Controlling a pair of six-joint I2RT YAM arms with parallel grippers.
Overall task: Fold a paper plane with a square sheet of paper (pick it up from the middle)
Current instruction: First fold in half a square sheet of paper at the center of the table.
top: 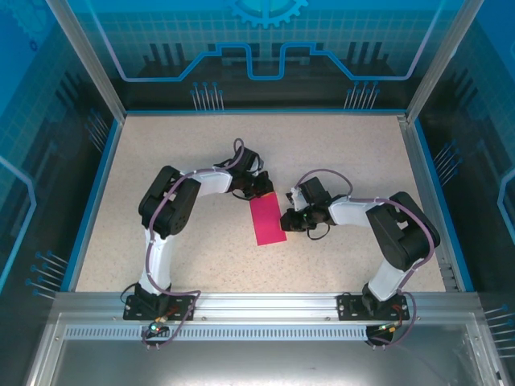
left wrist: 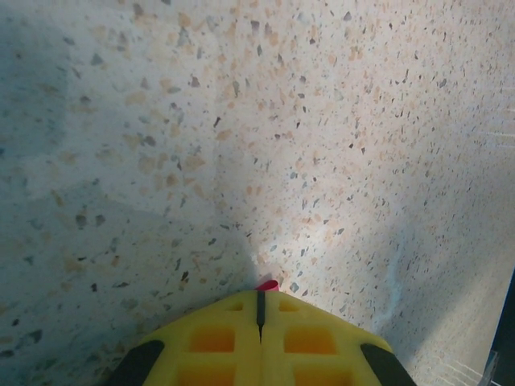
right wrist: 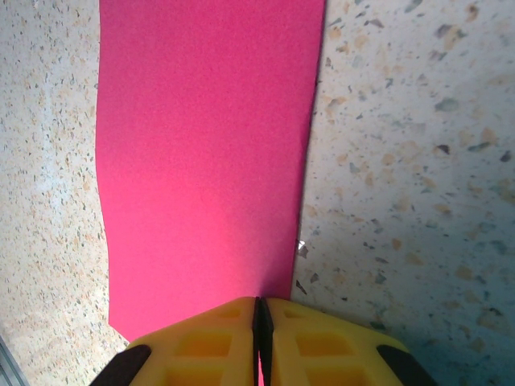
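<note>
Left gripper point(left wrist: 261, 296), low centre of its wrist view, has its jaws pressed together with only a sliver of the pink paper point(left wrist: 268, 285) pinched at the tips; so thin a bite could slip free under any pull. The paper, folded to a narrow strip, lies on the table point(top: 185, 241) at mid-frame in the top view. Right gripper point(right wrist: 259, 305), bottom centre of its view, is still part open at the paper's near edge; opposing tugs might tear it or skew the crease
</note>
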